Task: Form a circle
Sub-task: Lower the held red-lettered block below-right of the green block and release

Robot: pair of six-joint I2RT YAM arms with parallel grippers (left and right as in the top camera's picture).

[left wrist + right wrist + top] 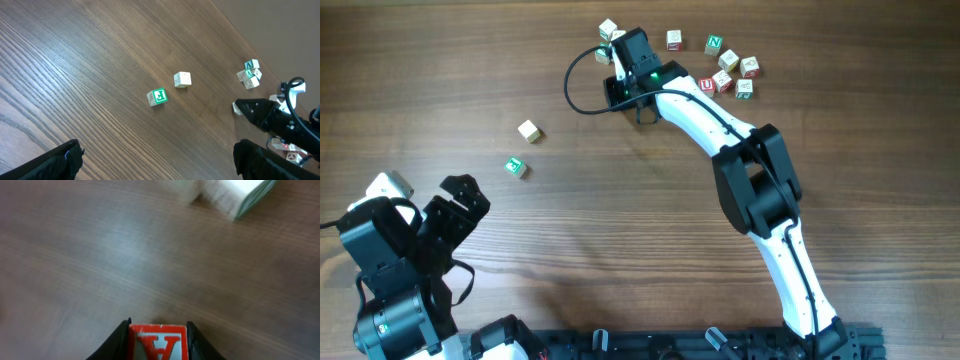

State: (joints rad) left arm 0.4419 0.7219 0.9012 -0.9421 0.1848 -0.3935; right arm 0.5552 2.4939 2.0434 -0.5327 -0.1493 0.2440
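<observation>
Right gripper [158,331] is clamped on a small pale wooden cube with a red letter A [158,345]. Both fingers press its sides and it sits right at the tips. Straight ahead of those fingers, apart from the held cube, I see the circle [235,195]. It is no ring, just a tight clump of small pale wooden letter cubes, one face edged in green. My right wrist view blurs it and cuts part of it off. From the left wrist view the clump [250,75] looks like four cubes, green print showing, just beyond the right gripper's tip.

Off to the side of the right gripper, alongside its white forearm, lies a loose scatter of pale letter cubes with red and green print [728,66].

Left gripper [455,208] hangs with its fingers spread wide, nothing between them. Well ahead of it on the brown wood-grain table [75,60] sit two single cubes near each other: a pale cube with a green letter [157,96] and a plain pale cube [182,79].
</observation>
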